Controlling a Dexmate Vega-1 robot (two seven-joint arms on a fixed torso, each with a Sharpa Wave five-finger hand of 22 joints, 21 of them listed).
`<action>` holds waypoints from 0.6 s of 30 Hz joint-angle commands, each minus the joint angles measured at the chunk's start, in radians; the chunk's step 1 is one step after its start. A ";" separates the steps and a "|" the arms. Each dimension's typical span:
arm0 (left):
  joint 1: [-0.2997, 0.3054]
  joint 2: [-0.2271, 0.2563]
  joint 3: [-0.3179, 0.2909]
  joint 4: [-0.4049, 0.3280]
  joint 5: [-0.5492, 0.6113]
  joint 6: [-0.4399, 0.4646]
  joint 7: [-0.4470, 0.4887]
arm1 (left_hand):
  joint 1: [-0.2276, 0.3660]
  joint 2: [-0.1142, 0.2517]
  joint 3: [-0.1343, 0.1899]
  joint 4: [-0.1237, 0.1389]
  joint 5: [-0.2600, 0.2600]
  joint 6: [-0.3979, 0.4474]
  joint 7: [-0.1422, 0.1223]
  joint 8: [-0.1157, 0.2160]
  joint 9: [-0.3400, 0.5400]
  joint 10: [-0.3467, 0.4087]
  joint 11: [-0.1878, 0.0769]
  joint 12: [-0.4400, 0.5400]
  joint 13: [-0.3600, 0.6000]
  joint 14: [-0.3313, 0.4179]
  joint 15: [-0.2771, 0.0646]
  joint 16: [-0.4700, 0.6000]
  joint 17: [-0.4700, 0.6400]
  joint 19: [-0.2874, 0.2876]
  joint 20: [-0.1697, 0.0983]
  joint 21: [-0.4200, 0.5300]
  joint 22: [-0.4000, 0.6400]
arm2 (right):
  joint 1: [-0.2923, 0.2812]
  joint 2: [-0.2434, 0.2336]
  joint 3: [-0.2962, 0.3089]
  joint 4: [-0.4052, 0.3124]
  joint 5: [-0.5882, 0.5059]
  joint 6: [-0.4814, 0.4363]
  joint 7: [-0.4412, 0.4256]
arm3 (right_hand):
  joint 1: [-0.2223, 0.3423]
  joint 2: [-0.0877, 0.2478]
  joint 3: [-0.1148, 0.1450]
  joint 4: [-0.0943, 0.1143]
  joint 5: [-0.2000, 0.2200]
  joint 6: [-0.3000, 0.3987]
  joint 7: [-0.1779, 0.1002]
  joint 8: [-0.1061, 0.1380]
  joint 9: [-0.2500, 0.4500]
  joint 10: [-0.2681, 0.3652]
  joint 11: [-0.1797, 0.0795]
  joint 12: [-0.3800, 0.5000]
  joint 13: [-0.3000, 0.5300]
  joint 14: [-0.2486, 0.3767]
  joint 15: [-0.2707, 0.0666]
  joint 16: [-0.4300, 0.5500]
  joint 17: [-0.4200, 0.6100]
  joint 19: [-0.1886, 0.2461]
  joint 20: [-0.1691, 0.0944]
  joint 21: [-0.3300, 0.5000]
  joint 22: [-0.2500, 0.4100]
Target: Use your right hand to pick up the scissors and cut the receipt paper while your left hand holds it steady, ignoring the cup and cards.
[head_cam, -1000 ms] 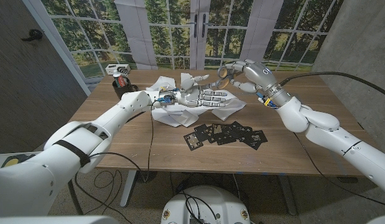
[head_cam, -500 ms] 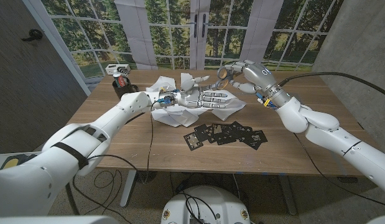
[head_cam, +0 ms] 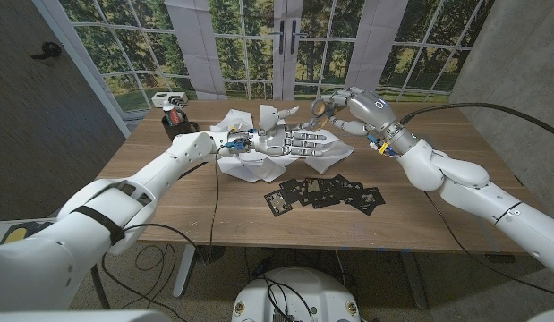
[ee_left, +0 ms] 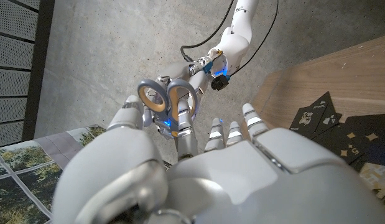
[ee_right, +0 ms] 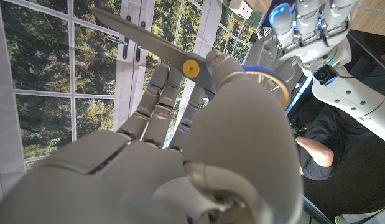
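The right hand (head_cam: pixel 355 109) is held up over the middle of the far half of the table (head_cam: pixel 420 228), its fingers (ee_right: pixel 164 99) closed around the scissors (ee_right: pixel 180 59). The wrist view shows the grey blades crossing at a yellow pivot, and the left wrist view shows the grey and yellow handle loops sitting in that hand. The blades look closed or nearly so.

The left hand (head_cam: pixel 294 140) is held stretched out in the air above the crumpled white receipt paper (head_cam: pixel 245 165), near the middle of the far half of the table. Its fingers (head_cam: pixel 317 137) are spread and extended and do not touch the sheet.

The paper is thin, light and already creased, so it will likely buckle or slide under the blades unless pinned close to the cut; a free edge sticking out is probably the best place to bite. The scissors are stiff and hard, and their smooth loops could twist in the grasp.

The black cards (head_cam: pixel 326 192) lie scattered nearer the front edge, and a dark cup (head_cam: pixel 178 121) stands at the far left corner, well apart from the work.
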 commanded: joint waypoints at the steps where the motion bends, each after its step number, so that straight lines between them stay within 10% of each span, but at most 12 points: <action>1: -0.023 0.014 0.014 -0.013 0.021 -0.014 -0.022 | -0.019 -0.001 -0.012 0.004 -0.006 -0.002 0.018 0.000 0.002 -0.014 0.012 -0.003 0.003 -0.011 0.005 0.001 0.005 -0.011 0.003 -0.004 0.004 | 0.014 -0.014 -0.011 -0.008 -0.028 0.003 0.016 | 0.002 0.007 0.045 0.002 0.005 0.008 -0.004 0.001 0.004 0.065 -0.056 0.006 0.004 0.103 -0.234 0.005 0.003 -0.004 -0.065 0.009 0.004; 18: 0.008 0.057 -0.001 -0.077 -0.007 0.036 0.042 | -0.048 -0.002 -0.024 0.013 -0.005 -0.023 0.053 -0.003 0.001 -0.018 0.025 -0.002 0.003 -0.020 0.005 0.002 0.006 -0.012 0.002 -0.009 0.005 | 0.008 -0.035 -0.005 -0.021 -0.041 -0.005 0.023 | 0.003 0.007 0.047 0.002 0.003 0.010 -0.005 0.001 0.005 0.066 -0.057 0.002 0.003 0.103 -0.234 0.005 0.003 -0.005 -0.066 0.018 0.003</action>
